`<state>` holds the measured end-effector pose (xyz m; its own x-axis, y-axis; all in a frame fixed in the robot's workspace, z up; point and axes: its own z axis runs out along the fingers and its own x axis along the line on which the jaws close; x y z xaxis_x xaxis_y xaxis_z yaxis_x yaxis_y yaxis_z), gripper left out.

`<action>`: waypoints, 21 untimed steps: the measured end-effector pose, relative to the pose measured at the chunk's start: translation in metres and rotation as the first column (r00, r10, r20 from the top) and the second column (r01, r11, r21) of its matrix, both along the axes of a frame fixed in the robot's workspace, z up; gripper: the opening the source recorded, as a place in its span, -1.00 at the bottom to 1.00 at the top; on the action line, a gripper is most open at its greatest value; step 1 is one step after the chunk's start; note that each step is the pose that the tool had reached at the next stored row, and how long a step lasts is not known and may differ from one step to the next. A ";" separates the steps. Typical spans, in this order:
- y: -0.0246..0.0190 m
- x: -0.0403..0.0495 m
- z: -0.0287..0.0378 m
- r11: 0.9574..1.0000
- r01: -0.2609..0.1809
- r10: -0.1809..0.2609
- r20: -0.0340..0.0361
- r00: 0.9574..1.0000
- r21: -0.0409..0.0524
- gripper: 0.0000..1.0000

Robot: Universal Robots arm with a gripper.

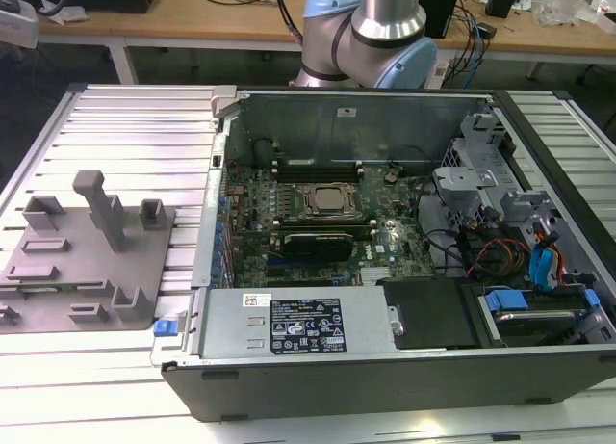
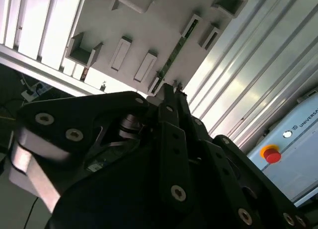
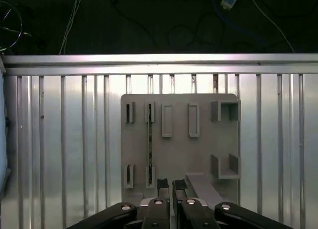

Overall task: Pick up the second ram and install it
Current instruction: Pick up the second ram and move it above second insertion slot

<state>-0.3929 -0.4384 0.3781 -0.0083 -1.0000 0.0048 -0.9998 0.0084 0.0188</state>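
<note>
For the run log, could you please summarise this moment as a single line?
gripper: above grey fixture plate | second ram: on edge in the plate's holders, ungrasped | computer case: open

The second ram (image 2: 175, 52) is a thin green circuit-board stick against the pale grey plastic fixture plate (image 3: 179, 154). The ribbed aluminium surface (image 3: 74, 139) is silver, striped with parallel dark grooves. The end effector (image 3: 170, 185) is black, unlike the grey metal open computer case (image 1: 385, 386), whose motherboard (image 1: 298, 268) is green.
</note>
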 end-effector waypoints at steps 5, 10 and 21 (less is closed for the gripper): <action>-0.0008 0.0000 -0.0017 1.000 0.000 0.000 0.000 1.000 0.000 -0.28; -0.0025 0.0000 -0.0080 1.000 0.000 0.000 0.000 1.000 0.000 -0.28; -0.0055 -0.0001 -0.0212 1.000 -0.002 0.002 0.000 1.000 0.000 -0.28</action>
<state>-0.3930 -0.4439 0.3569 -0.0065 -1.0000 0.0048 -0.9998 0.0066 0.0188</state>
